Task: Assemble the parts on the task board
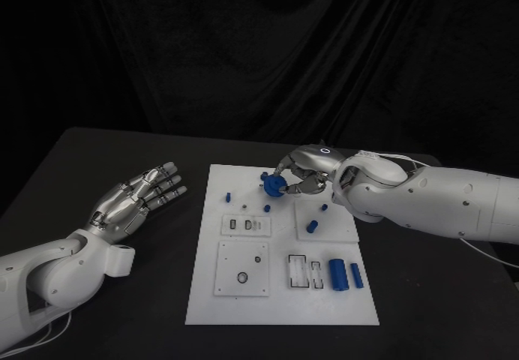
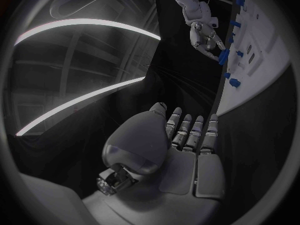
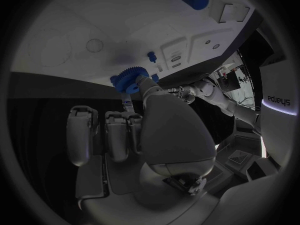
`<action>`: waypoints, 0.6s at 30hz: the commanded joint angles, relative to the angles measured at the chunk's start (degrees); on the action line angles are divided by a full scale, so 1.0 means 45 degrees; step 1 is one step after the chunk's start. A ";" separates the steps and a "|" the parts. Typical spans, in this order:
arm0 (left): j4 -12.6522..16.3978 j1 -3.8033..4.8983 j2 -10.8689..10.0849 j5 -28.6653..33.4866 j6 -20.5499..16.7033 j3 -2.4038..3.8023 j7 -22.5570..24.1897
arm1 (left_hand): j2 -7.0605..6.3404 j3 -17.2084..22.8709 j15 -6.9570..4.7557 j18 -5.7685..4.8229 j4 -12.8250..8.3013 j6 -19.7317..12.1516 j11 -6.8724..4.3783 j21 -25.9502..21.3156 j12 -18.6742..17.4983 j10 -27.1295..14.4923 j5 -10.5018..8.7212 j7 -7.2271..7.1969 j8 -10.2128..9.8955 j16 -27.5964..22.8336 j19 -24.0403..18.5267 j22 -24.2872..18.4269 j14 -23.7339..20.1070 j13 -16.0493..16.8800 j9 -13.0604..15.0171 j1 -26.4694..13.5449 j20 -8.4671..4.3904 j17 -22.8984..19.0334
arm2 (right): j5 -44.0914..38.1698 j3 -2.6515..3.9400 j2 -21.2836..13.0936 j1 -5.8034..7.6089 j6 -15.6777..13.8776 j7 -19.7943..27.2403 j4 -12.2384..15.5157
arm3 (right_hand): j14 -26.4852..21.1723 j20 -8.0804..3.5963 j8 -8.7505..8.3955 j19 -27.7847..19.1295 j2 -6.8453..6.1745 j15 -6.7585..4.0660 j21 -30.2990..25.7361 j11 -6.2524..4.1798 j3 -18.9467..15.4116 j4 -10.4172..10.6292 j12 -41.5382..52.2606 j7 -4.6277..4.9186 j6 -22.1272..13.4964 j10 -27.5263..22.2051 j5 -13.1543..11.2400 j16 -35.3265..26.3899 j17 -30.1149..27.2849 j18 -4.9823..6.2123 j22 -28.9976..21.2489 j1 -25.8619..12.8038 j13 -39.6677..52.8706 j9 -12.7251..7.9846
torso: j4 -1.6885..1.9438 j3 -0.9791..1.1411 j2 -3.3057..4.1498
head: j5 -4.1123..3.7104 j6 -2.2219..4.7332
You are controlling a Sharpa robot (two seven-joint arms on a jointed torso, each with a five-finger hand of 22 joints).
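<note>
One blue gear (image 1: 274,185) is pinched in your right hand (image 1: 306,171), held above the far end of the task board (image 1: 281,300) near small upright pegs (image 1: 228,198). Judged step: carrying it to its seat; next you lower it squarely onto a peg. Your left hand (image 1: 139,197) lies spread, grasping nothing, beside the board's left edge, leaving room.

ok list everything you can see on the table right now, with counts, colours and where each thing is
task board: one, white, middle of the black table.
blue gear: one, held by the right hand over the board's far edge.
blue cylinders: two, lying side by side at the board's near right.
small blue pegs: several, scattered on the board's far half.
left hand: one, silver, holds nothing, fingers spread, left of the board.
right hand: one, silver, pinching the gear.
</note>
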 commanded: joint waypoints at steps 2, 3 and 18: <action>-0.0011 -0.0021 0.0061 0.0044 0.0203 0.0010 0.0837 | -0.0010 0.0062 0.0089 -0.0122 0.0023 -0.0065 0.0012 -0.0066 -0.0027 -0.0086 0.0075 -0.0016 -0.0073 -0.0032 -0.0042 -0.0010 -0.0019 0.0004 -0.0006 0.0134 -0.0003 0.0011 | -0.0105 0.0006 0.0419 -0.0116 0.0802 -0.0146 -0.0515 | 0.1200 -0.0067 0.2448 0.0221 0.0046 -0.0041 0.0006 -0.0035 -0.0014 0.0084 0.0032 -0.0888 0.0801 0.1304 -0.0053 0.0004 0.2993 -0.0245 0.2337 -0.0130 0.3351 0.2912 | 0.0006 0.0017 0.0020 | 0.0002 -0.0007; -0.0015 -0.0022 0.0067 0.0044 0.0207 0.0010 0.0836 | -0.0012 0.0068 0.0091 -0.0124 0.0016 -0.0070 0.0014 -0.0071 -0.0031 -0.0091 0.0084 -0.0017 -0.0075 -0.0034 -0.0048 -0.0012 -0.0024 0.0004 -0.0006 0.0142 -0.0003 0.0010 | -0.0105 0.0007 0.0488 -0.0128 0.0829 -0.0161 -0.0593 | 0.1196 -0.0059 0.2427 0.0217 0.0045 -0.0029 0.0000 -0.0017 -0.0008 0.0088 0.0032 -0.0865 0.0743 0.1304 -0.0077 -0.0002 0.2983 -0.0243 0.2335 -0.0134 0.3351 0.2915 | 0.0004 0.0022 0.0023 | 0.0003 -0.0004; -0.0083 -0.0038 0.0156 0.0044 0.0273 0.0010 0.0809 | -0.0015 0.0077 0.0093 -0.0126 0.0006 -0.0075 0.0015 -0.0074 -0.0031 -0.0094 0.0096 -0.0018 -0.0077 -0.0036 -0.0051 -0.0013 -0.0028 0.0004 -0.0007 0.0152 -0.0004 0.0009 | -0.0105 0.0021 0.1369 -0.0197 0.0921 -0.0211 -0.1418 | 0.1156 0.0053 0.2165 0.0128 0.0045 0.0118 -0.0128 0.0165 0.0033 0.0127 0.0032 -0.0656 0.0346 0.1304 -0.0278 -0.0062 0.2872 -0.0211 0.2268 -0.0190 0.3351 0.2873 | 0.0003 0.0023 0.0021 | -0.0060 -0.0046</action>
